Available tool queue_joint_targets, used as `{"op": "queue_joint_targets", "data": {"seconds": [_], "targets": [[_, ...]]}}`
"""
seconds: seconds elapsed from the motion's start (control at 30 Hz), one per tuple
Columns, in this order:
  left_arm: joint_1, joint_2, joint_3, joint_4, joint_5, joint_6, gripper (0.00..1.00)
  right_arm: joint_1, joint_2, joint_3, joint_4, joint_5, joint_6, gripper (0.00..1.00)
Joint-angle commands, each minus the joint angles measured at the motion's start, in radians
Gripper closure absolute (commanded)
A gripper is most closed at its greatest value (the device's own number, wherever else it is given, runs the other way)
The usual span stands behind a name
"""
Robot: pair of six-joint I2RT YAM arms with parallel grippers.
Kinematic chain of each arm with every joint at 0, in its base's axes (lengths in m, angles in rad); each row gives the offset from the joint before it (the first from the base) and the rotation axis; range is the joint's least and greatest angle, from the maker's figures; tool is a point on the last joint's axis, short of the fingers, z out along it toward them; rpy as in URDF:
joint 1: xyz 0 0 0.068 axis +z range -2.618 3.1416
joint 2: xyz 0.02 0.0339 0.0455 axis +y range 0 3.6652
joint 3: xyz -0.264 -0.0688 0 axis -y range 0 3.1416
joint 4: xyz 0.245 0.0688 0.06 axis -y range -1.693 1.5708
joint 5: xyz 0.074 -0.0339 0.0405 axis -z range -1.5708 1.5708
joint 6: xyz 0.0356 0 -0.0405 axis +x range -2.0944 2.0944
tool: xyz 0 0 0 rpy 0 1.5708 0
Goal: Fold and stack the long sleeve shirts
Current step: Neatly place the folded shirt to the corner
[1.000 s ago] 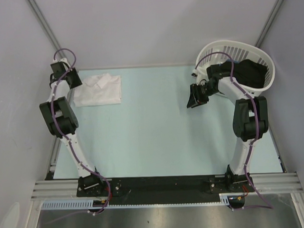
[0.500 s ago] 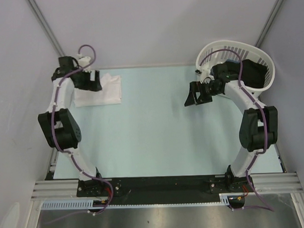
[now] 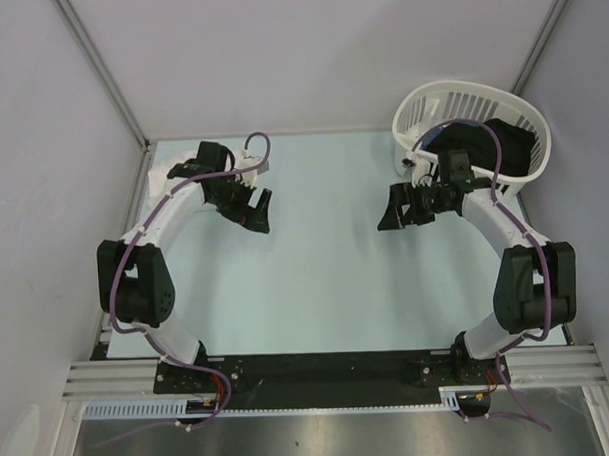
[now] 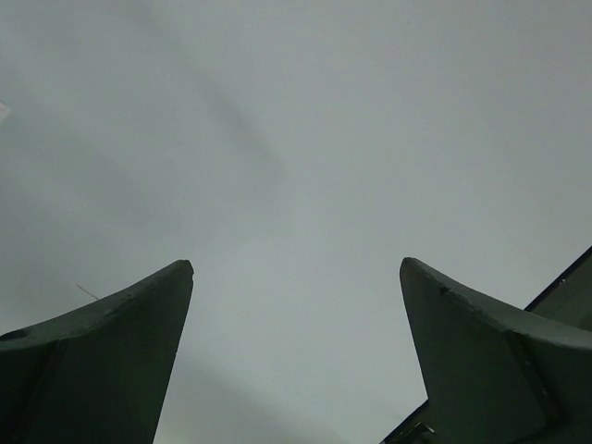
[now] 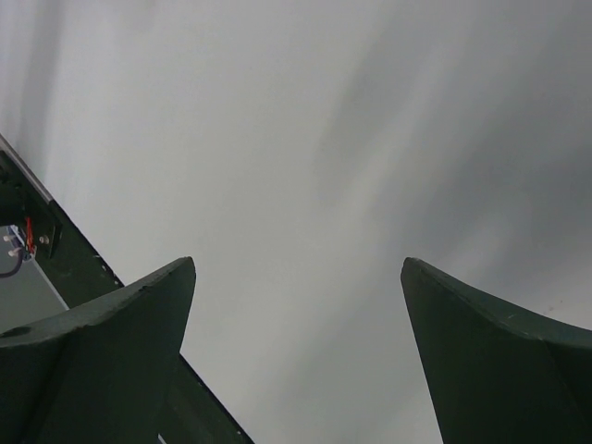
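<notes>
From above, both arms reach out over the pale table [image 3: 317,288]. The left gripper [image 3: 254,212] hangs over the left half of the table and the right gripper [image 3: 396,213] over the right half, each turned in toward the middle, with a wide stretch of table between them.

Only the overhead view shows more than a tiny corner of the cloth. A small patch of the white shirt [image 3: 156,181] shows at the far left edge of the table, behind the left arm's upper link. I cannot make out the rest of it. It lies behind and to the left of the left gripper, apart from its fingers, and well away from the right one. At the far right corner stands a white slatted basket [image 3: 470,85] with dark cloth [image 3: 477,142] heaped inside. What garment that is I cannot tell. The right gripper is just in front of the basket and to its left, not touching it.

The wrist cameras show what the top view cannot: how the jaws stand. The left gripper [image 4: 296,268] has its two dark fingers spread wide with nothing between them, only blurred grey surface beyond. The right gripper [image 5: 298,264] is likewise spread wide and holding nothing, and a dark rail [image 5: 55,250] crosses the lower left of its view.
</notes>
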State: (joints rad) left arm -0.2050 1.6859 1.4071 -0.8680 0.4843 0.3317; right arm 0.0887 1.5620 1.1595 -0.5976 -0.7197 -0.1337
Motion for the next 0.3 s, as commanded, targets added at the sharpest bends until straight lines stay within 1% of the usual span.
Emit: {"op": "queue_joint_targets", "data": {"seconds": [0.0,0.13,0.27], "targets": [[0.004,-0.031,-0.031,0.058,-0.039,-0.074,0.01,-0.001,-0.091,-0.083,0.068,0.012,-0.021,0.00],[0.004,-0.045,-0.069,0.090,-0.062,-0.102,0.01,-0.003,-0.122,-0.110,0.073,0.023,-0.024,0.00],[0.010,-0.083,-0.108,0.147,-0.078,-0.140,0.01,-0.001,-0.126,-0.093,0.076,0.029,-0.023,0.00]]}}
